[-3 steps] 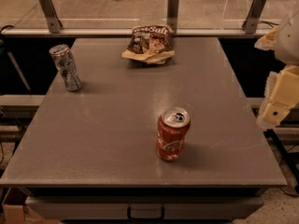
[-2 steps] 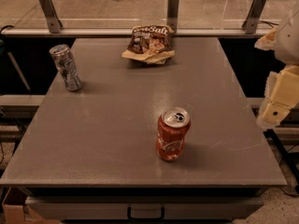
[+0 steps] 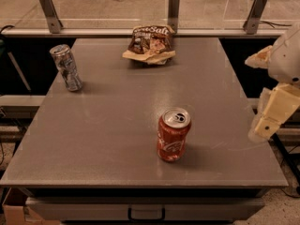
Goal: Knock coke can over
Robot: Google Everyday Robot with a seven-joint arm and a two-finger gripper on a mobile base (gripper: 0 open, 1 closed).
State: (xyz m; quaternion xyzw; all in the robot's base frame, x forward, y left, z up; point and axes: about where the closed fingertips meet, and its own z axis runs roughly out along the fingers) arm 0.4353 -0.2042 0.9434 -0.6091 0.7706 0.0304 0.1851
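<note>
The coke can [image 3: 173,134] is red with white script and a silver top. It stands upright on the grey table [image 3: 117,125], near the front edge and a little right of the middle. My gripper [image 3: 272,114] is a cream-coloured piece at the right edge of the view. It hangs beside the table's right edge, well to the right of the can and apart from it.
A silver-grey patterned can [image 3: 66,67] stands upright at the table's left side. A brown snack bag [image 3: 150,44] lies at the back middle. A rail with metal posts [image 3: 49,11] runs behind the table.
</note>
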